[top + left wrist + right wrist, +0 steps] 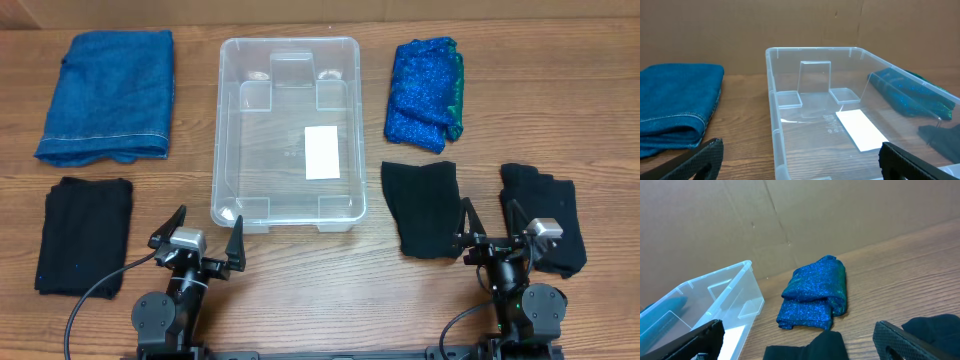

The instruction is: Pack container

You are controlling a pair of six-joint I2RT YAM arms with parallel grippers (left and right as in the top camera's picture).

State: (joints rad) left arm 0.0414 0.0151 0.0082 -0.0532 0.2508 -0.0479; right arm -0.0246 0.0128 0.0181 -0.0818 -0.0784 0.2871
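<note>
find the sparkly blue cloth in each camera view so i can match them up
Overhead: the sparkly blue cloth lies upper right, just right of the container.
Left wrist: far right, seen through the container's clear side wall.
Right wrist: centre of the picture, folded.
Shared landmark: the container, which sits beside the cloth in all three views.

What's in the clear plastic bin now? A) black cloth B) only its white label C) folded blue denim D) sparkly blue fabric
B: the clear rectangular plastic bin holds only the white rectangular label on its bottom, nothing else inside.
</note>
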